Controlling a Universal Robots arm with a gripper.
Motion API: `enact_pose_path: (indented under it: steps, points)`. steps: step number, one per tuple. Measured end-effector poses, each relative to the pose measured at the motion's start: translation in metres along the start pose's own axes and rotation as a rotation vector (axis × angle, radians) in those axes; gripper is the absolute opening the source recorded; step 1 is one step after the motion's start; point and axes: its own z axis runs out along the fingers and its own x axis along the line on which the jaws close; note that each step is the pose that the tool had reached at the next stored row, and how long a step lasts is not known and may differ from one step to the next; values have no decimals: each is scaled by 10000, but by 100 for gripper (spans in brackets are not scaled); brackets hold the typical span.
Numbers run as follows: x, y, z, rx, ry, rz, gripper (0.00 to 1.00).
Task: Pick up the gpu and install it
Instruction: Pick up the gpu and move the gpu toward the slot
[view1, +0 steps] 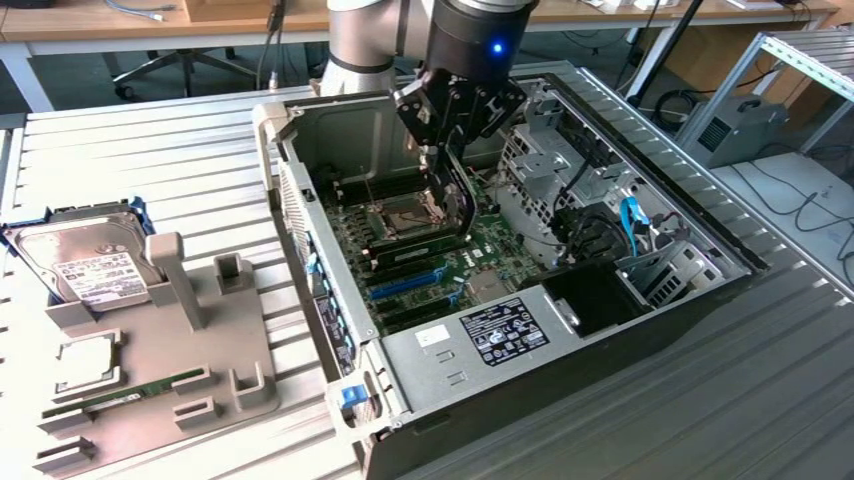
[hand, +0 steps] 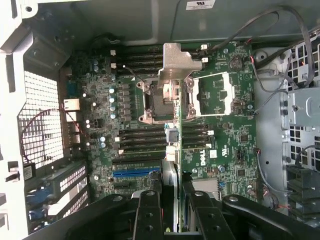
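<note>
Inside the open computer case (view1: 287, 170) on the counter (view1: 160, 140), we see the pincer (view1: 457, 135) gripping the gpu (view1: 463, 200) on edge, low over the motherboard (view1: 501, 235). We cannot tell whether it touches. At the exterior view's left, a grey holder (view1: 147, 400) carries a hard drive (view1: 94, 265).

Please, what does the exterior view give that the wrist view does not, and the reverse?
In the exterior view: the hard drive, and the green memory stick on the grey tray, beside the case. In the wrist view: a red wire loop by the perforated wall. In both: the gripper shut on the gpu, above the motherboard.
</note>
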Motion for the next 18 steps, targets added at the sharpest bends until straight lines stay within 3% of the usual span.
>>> enact_pose_path:
  steps: [18]
  points:
    - [-69, 123, 121, 0, 0, 0, 26]
